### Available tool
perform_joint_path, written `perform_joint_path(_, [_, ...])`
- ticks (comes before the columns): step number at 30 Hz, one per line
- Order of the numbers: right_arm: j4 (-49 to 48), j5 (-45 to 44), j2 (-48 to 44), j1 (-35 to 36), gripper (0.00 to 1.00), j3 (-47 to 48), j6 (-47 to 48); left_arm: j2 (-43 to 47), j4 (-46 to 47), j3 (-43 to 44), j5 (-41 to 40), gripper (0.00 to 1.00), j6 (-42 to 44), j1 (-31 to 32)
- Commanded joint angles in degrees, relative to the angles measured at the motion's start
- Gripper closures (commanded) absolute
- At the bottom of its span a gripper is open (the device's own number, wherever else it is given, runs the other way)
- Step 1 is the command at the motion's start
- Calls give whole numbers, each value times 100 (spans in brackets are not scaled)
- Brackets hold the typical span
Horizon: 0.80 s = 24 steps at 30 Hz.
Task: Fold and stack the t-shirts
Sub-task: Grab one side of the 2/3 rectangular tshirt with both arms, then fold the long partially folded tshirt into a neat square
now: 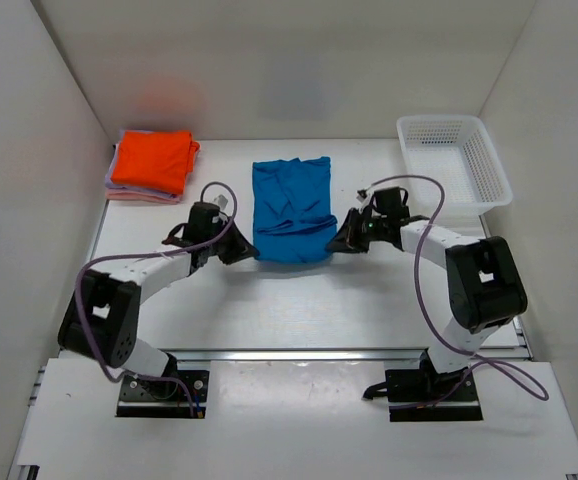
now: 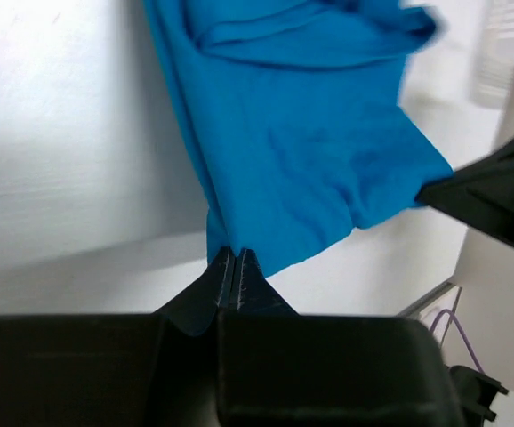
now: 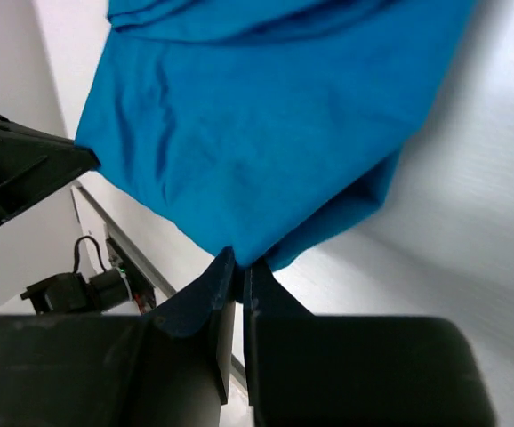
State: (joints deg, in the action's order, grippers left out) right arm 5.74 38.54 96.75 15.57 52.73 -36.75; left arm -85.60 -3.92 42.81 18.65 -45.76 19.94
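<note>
A bright blue t-shirt [image 1: 291,208] lies partly folded in the middle of the table. My left gripper [image 1: 251,252] is shut on its near left corner, and the wrist view shows the left gripper [image 2: 234,253] pinching the blue t-shirt [image 2: 301,133] at the hem. On the other side my right gripper [image 1: 335,240] is shut on the near right corner; its wrist view shows the right gripper [image 3: 239,265] nipping the blue t-shirt [image 3: 257,116]. A folded orange t-shirt [image 1: 152,160] tops a stack with a pale pink one [image 1: 134,194] at the far left.
A white mesh basket [image 1: 453,168] stands at the far right of the table. White walls close in the table on the left, back and right. A metal rail [image 1: 339,354] runs along the near edge, in front of the arm bases.
</note>
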Motion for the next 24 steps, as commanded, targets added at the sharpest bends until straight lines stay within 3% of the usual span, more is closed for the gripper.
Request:
perform_joint_path(1, [814, 206, -595, 24, 100, 431, 581, 815, -775, 316, -56, 100, 497, 71])
perform_joint_path(7, [490, 224, -1411, 489, 100, -1044, 319, 1878, -1127, -1131, 24, 100, 560, 325])
perform_joint_path(13, [375, 179, -2423, 1026, 100, -2406, -157, 3012, -1699, -2021, 42, 100, 340, 747])
perform_joint_path(19, [788, 364, -2828, 904, 100, -2619, -43, 3707, -2069, -2496, 226, 100, 190, 819])
perform_joint_path(24, [789, 645, -2154, 649, 100, -2206, 308, 3499, -1762, -2225, 297, 100, 233, 519])
